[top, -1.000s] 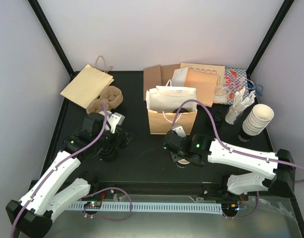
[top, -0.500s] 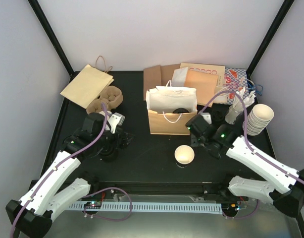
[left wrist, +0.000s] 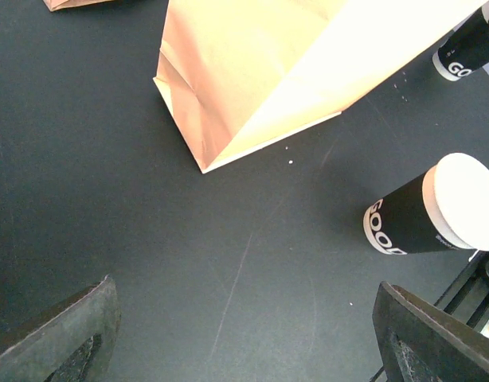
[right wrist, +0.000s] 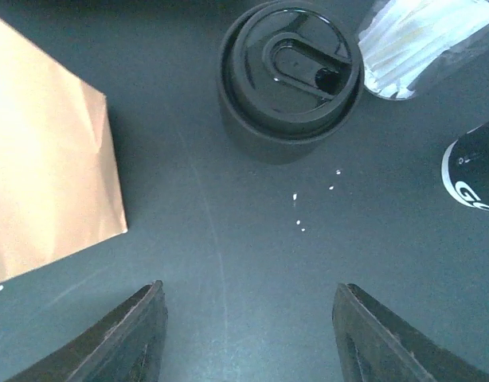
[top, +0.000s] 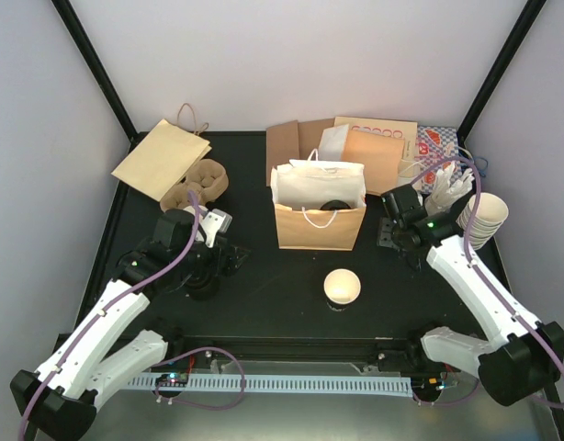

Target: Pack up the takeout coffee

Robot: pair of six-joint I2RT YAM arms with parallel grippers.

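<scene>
Right pincer (right wrist: 248, 318) and left pincer (left wrist: 244, 318) are both spread wide, gripping nothing.
Just ahead of the right pincer stands a black sip lid (right wrist: 291, 72) on a dark round body (cup or lid stack, I cannot tell). The paper bag (right wrist: 45, 159) is to its left, another black lid (top: 335, 204) inside. Ahead-right of the left pincer, apart, stands a lidless cup (left wrist: 459, 199), with the bag beyond.

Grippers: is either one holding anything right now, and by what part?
Nothing is held. The right gripper is open above the table, and the left gripper is open too, with nothing between its fingers.
</scene>
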